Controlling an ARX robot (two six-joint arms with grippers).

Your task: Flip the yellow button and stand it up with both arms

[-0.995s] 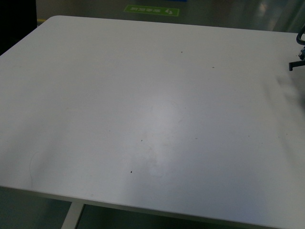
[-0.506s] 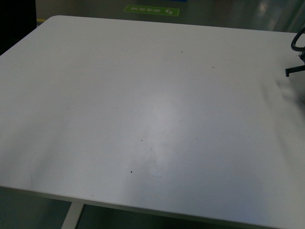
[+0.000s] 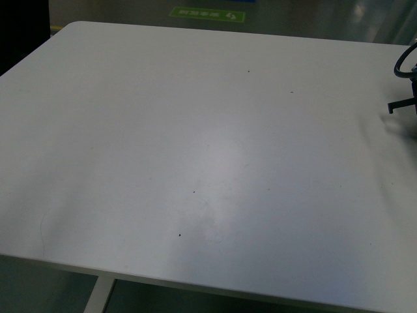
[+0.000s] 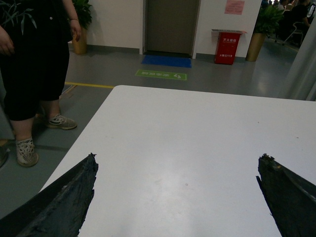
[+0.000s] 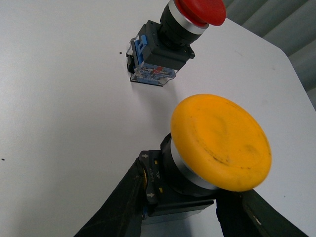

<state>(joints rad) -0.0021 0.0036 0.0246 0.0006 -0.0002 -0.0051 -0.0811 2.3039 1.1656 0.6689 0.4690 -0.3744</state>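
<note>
Right tool: clamped on yellow button, far right over tabletop.
Left tool: apart, empty.
Risk: button could slip; hold looks shallow.

The right wrist view looks down on a white table. Close to the camera, the yellow button shows its wide orange-yellow mushroom cap, lightly scuffed, above a silver ring and a black collar with small yellow markings. Its boxy body sits between the two black fingers of the right gripper, which press against it from either side. Farther off, well apart from it, a red button lies tilted on its side on the table, its red cap, silver ring and black collar leading to a blue-and-clear contact block. A few dark specks dot the tabletop.
</note>
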